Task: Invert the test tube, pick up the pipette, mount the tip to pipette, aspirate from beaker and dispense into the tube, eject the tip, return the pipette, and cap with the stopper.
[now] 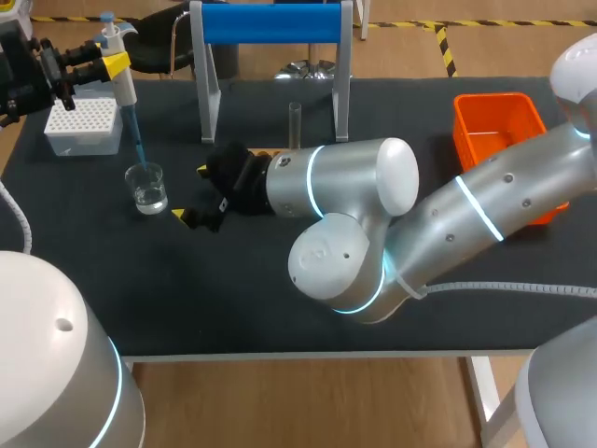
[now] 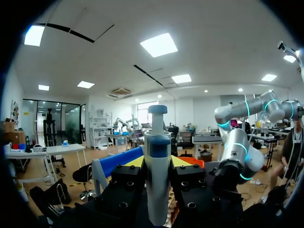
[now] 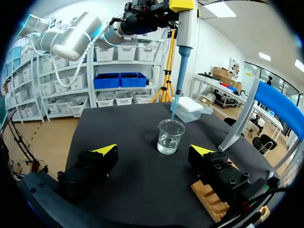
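At far left, left jaws pinch the pipette (image 1: 122, 89), tip over the beaker (image 1: 147, 187); right jaws spread, near its right

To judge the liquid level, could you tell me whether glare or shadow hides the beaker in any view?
Head view: the beaker reads plainly against the dark table, small highlights only. Right wrist view: evenly lit, liquid visible low in it. Left wrist view: beaker not shown; the pipette fills the middle.
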